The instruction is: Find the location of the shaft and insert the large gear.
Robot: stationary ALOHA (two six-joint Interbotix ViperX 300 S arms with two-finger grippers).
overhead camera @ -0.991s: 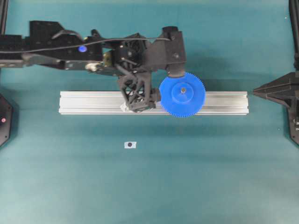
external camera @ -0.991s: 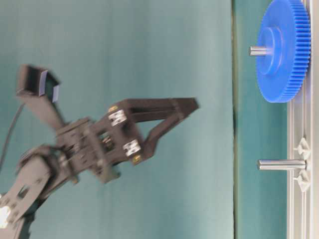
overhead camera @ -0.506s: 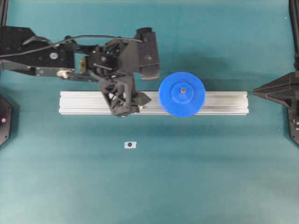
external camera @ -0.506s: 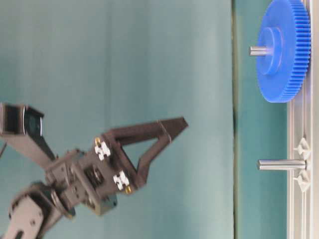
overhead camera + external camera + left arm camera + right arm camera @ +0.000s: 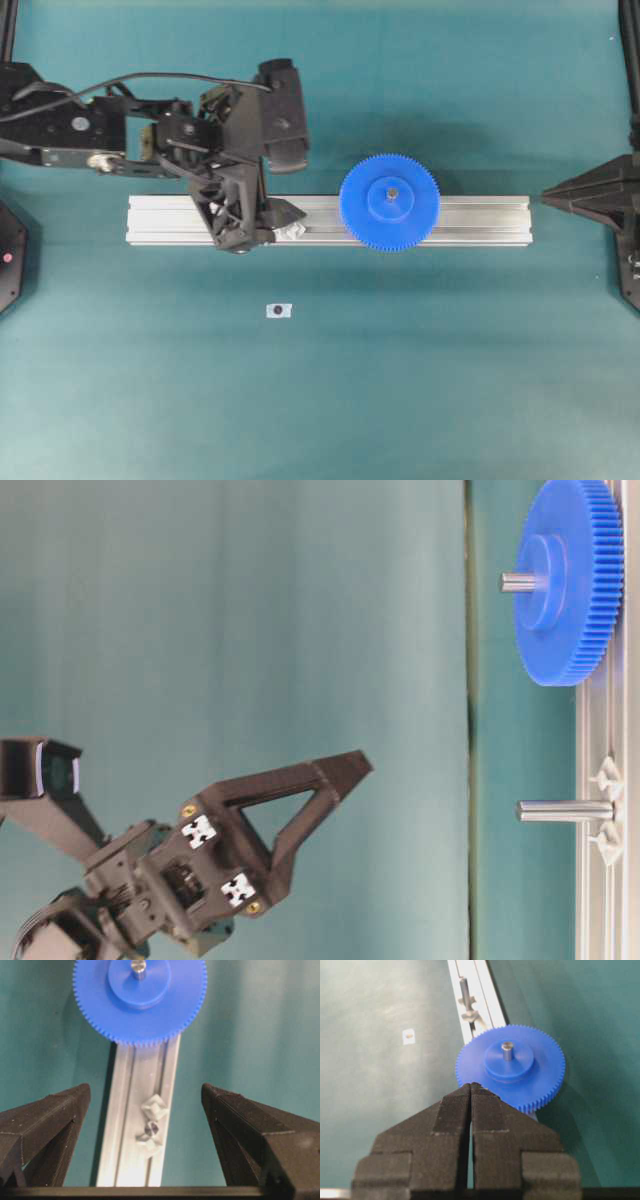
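A: Where is the large gear [image 5: 389,202]?
B: On its shaft [image 5: 392,193], right of centre on the rail [image 5: 480,220].
A: And the claws?
B: Left claw [image 5: 145,1110] wide, empty; right claw [image 5: 470,1091] closed, empty.

Large gear [image 5: 140,1002] sits flat on the rail [image 5: 137,1125], its shaft [image 5: 138,967] poking through the hub. Left of the gear, a bare pin [image 5: 151,1130] between two clear brackets. The left tool [image 5: 145,1125] spread wide, holding nothing.
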